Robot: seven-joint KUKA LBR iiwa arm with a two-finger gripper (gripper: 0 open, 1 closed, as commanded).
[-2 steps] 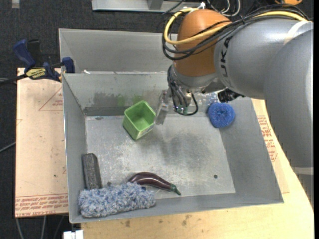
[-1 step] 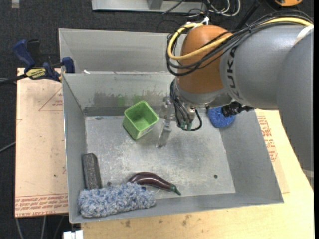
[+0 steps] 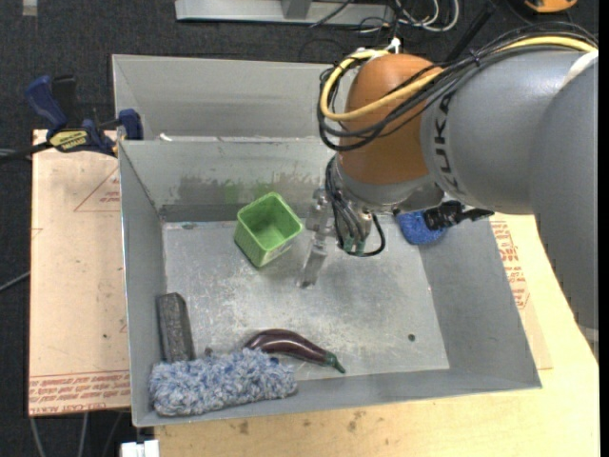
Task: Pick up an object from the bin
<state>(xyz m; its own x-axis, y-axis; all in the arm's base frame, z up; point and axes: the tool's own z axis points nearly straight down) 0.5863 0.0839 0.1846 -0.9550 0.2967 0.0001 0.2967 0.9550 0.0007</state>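
Observation:
My gripper (image 3: 313, 260) hangs over the bin's middle, just right of a green square cup (image 3: 268, 228) that stands upright near the back wall. One finger shows, pointing down at the bare floor, with nothing seen between the fingers. A blue object (image 3: 420, 227) lies at the right wall, partly hidden behind the arm.
Along the front wall lies a blue-grey knitted cloth (image 3: 221, 384), with a dark purple eggplant-shaped toy (image 3: 295, 347) beside it. A grey block (image 3: 174, 327) rests at the left wall. The arm and its orange cover hang over the bin's back right.

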